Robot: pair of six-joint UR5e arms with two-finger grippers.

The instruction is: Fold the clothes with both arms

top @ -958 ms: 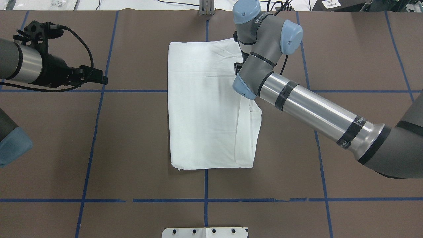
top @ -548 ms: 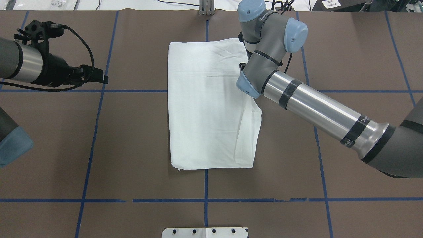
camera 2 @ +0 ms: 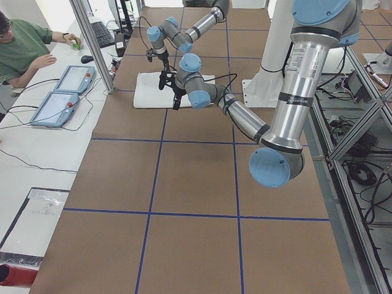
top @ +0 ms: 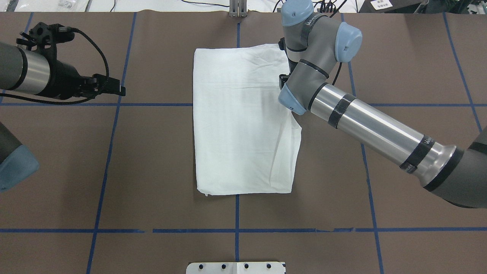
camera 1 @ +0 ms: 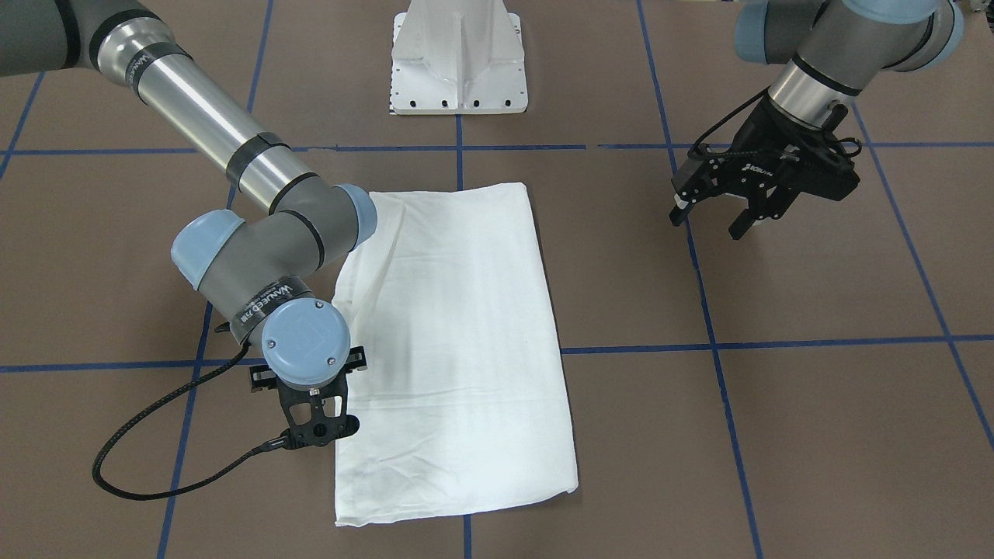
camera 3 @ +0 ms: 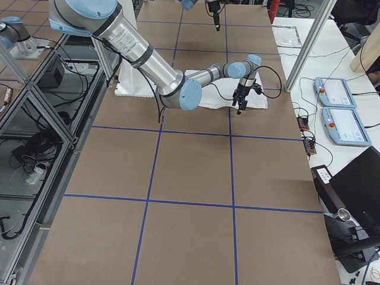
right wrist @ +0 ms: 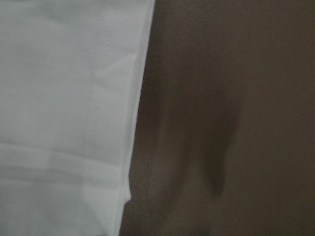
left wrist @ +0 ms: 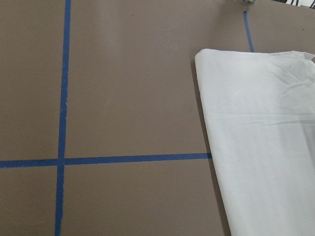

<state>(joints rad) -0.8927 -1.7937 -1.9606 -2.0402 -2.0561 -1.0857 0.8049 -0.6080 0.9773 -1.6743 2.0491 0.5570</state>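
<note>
The clothes are one white shirt (top: 239,121), folded into a tall rectangle at the table's middle; no print shows. It also fills the right of the left wrist view (left wrist: 266,128) and the left of the right wrist view (right wrist: 64,98). My right gripper (camera 1: 312,425) points straight down at the shirt's far right edge (camera 1: 345,388), low over the table. Its fingers are open. My left gripper (camera 1: 713,221) hovers open and empty, well off to the shirt's left side (top: 114,88).
Brown table (top: 152,171) crossed by blue tape lines (top: 236,213). White pedestal base (camera 1: 458,62) at the robot's side. A metal post (top: 237,9) stands at the far edge. A person (camera 2: 24,46) sits at a side bench with two tablets (camera 2: 64,92).
My right arm's wrist has shifted right, toward the shirt's right edge. The folded strip along the shirt's right side has settled into a slanted crease. The left arm has barely moved.
</note>
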